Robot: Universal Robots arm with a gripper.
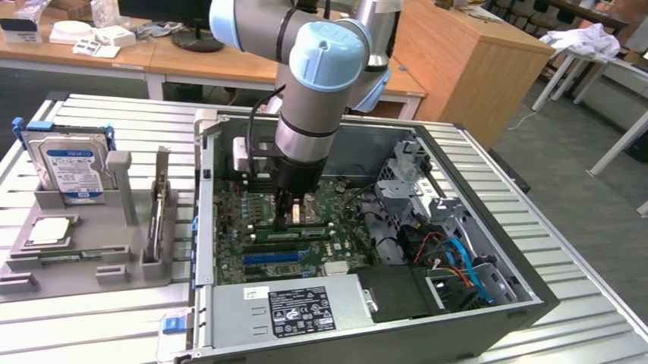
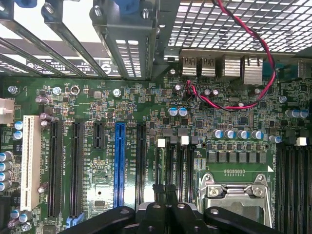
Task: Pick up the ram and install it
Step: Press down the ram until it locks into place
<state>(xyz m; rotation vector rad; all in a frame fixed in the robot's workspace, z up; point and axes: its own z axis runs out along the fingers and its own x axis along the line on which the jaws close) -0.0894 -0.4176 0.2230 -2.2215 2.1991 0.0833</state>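
Observation:
My gripper (image 1: 288, 218) reaches down into the open computer case (image 1: 476, 303), over the motherboard (image 1: 335, 201). Right below its fingertips the ram (image 1: 294, 233), a long narrow green stick, lies along a black memory slot beside the blue slot (image 1: 272, 256). In the wrist view my gripper (image 2: 164, 191) has its two black fingers pressed together, with nothing visible between them, over the memory slots (image 2: 176, 161) next to the processor socket (image 2: 234, 192). The ram itself is hidden under the fingers there. Whether the fingertips touch the ram I cannot tell.
A grey holder (image 1: 61, 265) at the exterior view's left carries a blue-labelled hard drive (image 1: 71, 167), a square silver chip (image 1: 51, 230) and a thin strip on edge (image 1: 160, 208). The power supply (image 1: 299, 309), drive cage (image 1: 415, 189) and loose cables (image 1: 456, 254) crowd the case.

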